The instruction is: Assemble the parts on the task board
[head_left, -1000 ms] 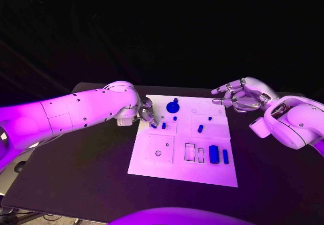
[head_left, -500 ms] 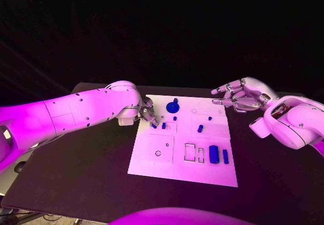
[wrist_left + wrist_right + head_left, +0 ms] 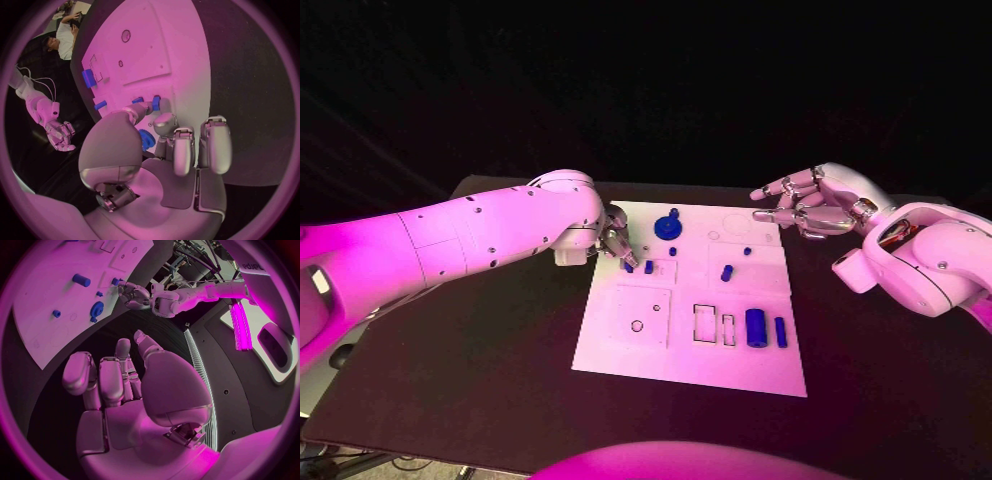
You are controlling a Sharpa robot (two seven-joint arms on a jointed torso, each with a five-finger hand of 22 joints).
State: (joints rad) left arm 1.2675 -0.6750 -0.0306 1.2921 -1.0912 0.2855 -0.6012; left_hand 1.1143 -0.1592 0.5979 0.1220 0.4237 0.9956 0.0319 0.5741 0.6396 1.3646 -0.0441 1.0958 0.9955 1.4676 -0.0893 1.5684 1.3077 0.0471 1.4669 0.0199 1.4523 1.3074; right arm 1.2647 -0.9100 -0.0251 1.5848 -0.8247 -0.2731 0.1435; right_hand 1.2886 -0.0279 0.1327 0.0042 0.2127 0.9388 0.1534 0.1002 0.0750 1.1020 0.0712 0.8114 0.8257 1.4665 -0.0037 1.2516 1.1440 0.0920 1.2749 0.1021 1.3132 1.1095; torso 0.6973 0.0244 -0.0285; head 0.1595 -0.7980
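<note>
We take the task board (image 3: pixel 689 300) as our landmark. Our left hand (image 3: pixel 616 245) sits at the board's left edge toward its far end, fingers brought down onto a small blue peg (image 3: pixel 629 266) that stands next to a second blue peg (image 3: pixel 649 267); the left wrist view shows a fingertip (image 3: pixel 139 107) against the peg, so we judge that the hand pinches it, probably to seat it or lift it at that station. Just beyond those pegs, at the far end of the board, stands the blue round knob part (image 3: pixel 669 228). Our right hand (image 3: pixel 808 205) hovers off the board's far right corner, clear of it, fingers apart and holding nothing; we judge that it is parked there to keep the board unobstructed while the left hand works. Near the board's middle lie a short blue pin (image 3: pixel 727 272) and a smaller blue stud (image 3: pixel 747 251). Toward the near right lie the large blue cylinder (image 3: pixel 756 328) and a slim blue bar (image 3: pixel 780 332), beside two outlined slots. Compared with the picture taken a second ago, both hands and all parts hold the same positions relative to the board; we detect no displacement.
</note>
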